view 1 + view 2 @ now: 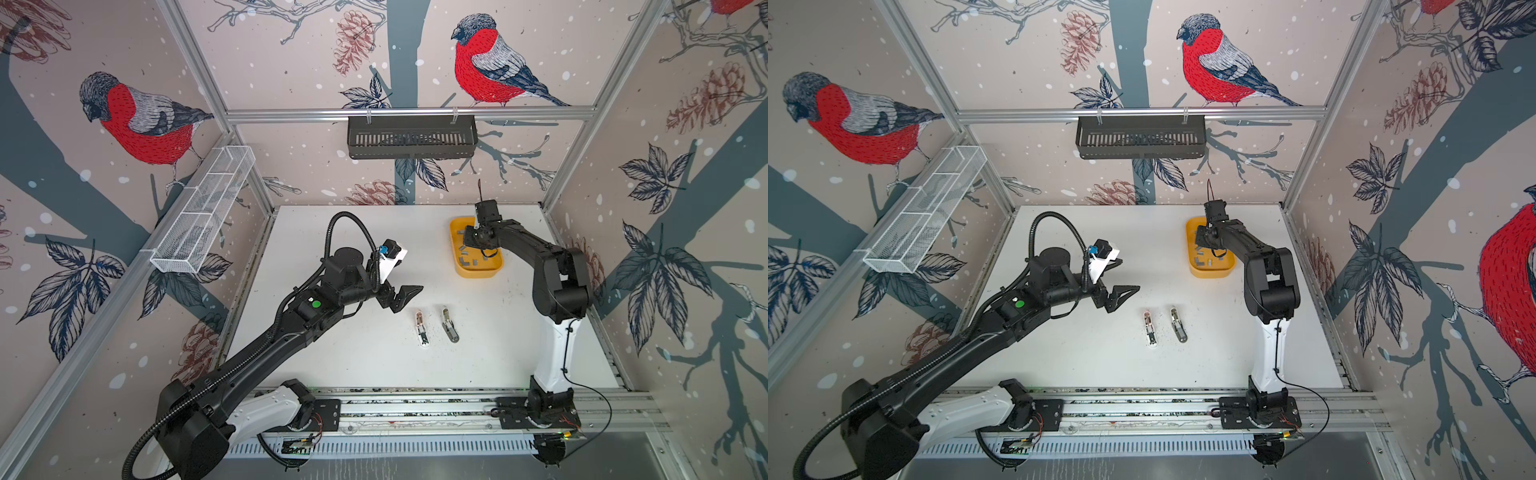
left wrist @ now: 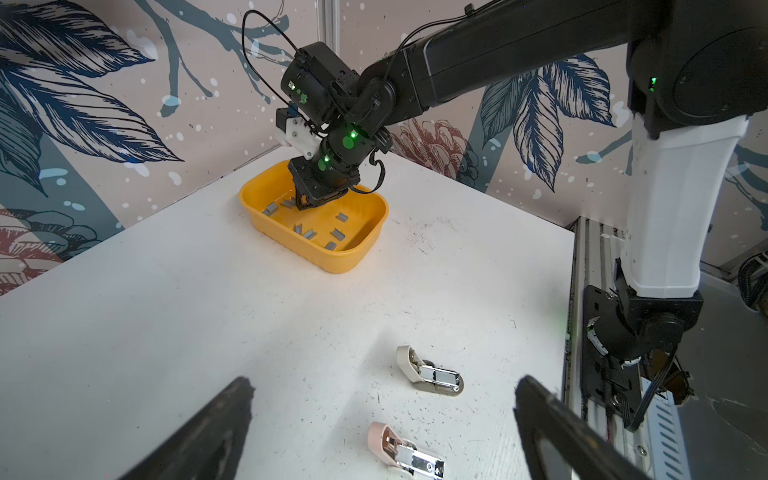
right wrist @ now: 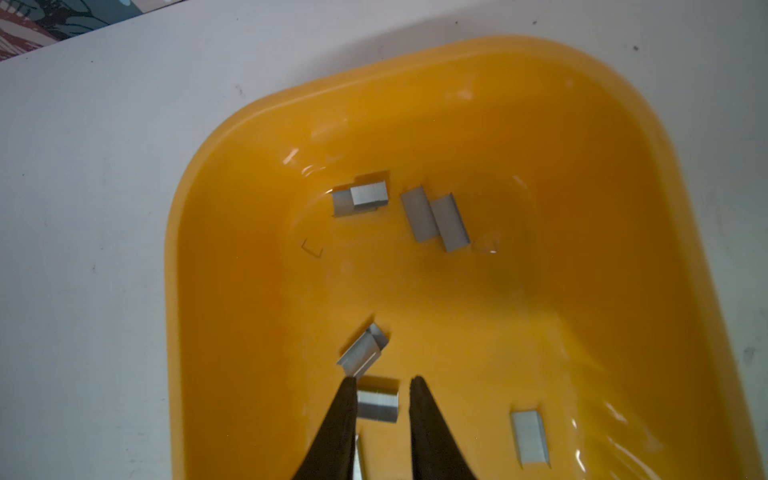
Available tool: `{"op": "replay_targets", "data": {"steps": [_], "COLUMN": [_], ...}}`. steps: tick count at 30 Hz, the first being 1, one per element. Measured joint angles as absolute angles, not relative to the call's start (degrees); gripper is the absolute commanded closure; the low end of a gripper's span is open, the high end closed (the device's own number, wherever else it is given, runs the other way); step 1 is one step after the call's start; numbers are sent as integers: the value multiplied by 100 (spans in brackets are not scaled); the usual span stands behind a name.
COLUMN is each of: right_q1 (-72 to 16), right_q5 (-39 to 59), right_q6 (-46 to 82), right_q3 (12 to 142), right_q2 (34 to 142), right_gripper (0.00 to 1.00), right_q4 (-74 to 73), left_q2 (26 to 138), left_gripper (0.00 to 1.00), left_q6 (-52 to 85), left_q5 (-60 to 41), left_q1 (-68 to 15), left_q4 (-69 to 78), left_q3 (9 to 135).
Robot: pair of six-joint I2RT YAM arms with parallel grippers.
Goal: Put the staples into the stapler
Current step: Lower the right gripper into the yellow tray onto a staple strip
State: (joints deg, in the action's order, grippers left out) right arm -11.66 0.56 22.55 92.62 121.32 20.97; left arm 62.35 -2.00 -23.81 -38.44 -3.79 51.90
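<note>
Right fingers: the two dark, tapered right fingers [image 3: 340,419] stand a narrow way apart, tips down inside the tray.
Seen between them: one short grey metallic staple strip [image 3: 377,405] lies on the tray floor.
Contact: the fingers are still above that strip, not touching it; one only overlaps its end in view. A slim gap shows between its other end and the second finger, so it is not clamped.
Neighbour: a tilted grey strip [image 3: 363,351] lies just beyond that fingertip in view. I cannot tell whether they meet.
Other staples: the loose grey strips [image 3: 419,218] lie scattered on the tray floor, two pairs overlapping, with a lone strip [image 3: 528,436] off to one side.
Tray: a shallow yellow plastic tray with rounded corners [image 3: 415,62] sits on the white bench [image 2: 166,311].
Left fingers: the black left fingers [image 2: 216,424] are spread wide, hold nothing, and hover over the bench well apart from the tray.
Staplers: a cream mini stapler [image 2: 432,372] and a pale pink mini stapler [image 2: 405,453] lie opened, chrome magazines showing. They are side by side but not touching, well apart from the tray on its side toward the arms' base rail [image 1: 415,409], and near the left fingers.
</note>
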Motion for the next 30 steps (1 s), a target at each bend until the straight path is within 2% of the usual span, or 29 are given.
{"op": "replay_targets", "data": {"steps": [10, 30], "right_q1": [-941, -862], "right_q5": [-30, -202], "right_q6": [2252, 2252], "right_q3": [10390, 11059], "right_q2": [13026, 13590], "right_gripper": [76, 79], "right_q4": [2403, 2746], "left_q2": [6331, 6403], "left_gripper": [2, 2], "left_q6": [-200, -200], "left_q5": [-2434, -2596], "left_q1": [-3844, -3844], "left_q4": [-379, -379], "left_q3": [5212, 5240]}}
